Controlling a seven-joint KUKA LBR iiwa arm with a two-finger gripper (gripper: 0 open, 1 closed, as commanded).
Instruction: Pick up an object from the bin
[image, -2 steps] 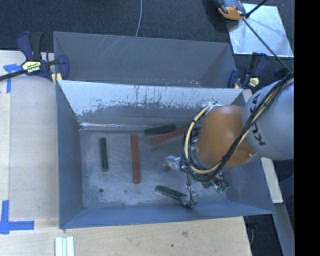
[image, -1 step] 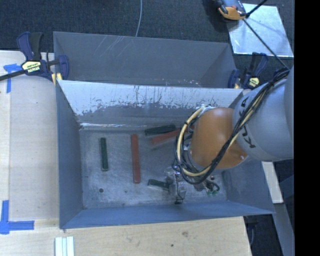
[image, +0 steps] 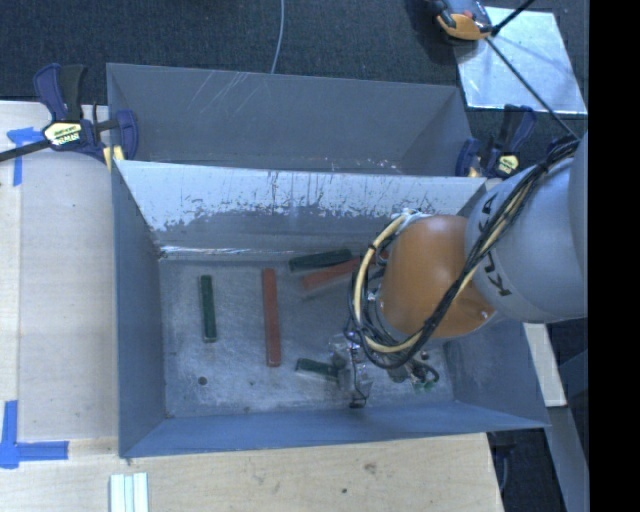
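My gripper (image: 355, 385) reaches down near the bin's front wall, right of centre, below the orange cover. A small dark green stick (image: 317, 368) lies just to its left, its right end at the fingers; whether the fingers are round it I cannot tell. An orange-red stick (image: 271, 317) lies lengthwise in the middle of the floor. A dark green stick (image: 208, 307) lies parallel to it further left.
At the back of the floor a dark green stick (image: 320, 262) and a red-brown stick (image: 328, 279) lie side by side, partly behind the arm's cables. The arm covers the bin's right part.
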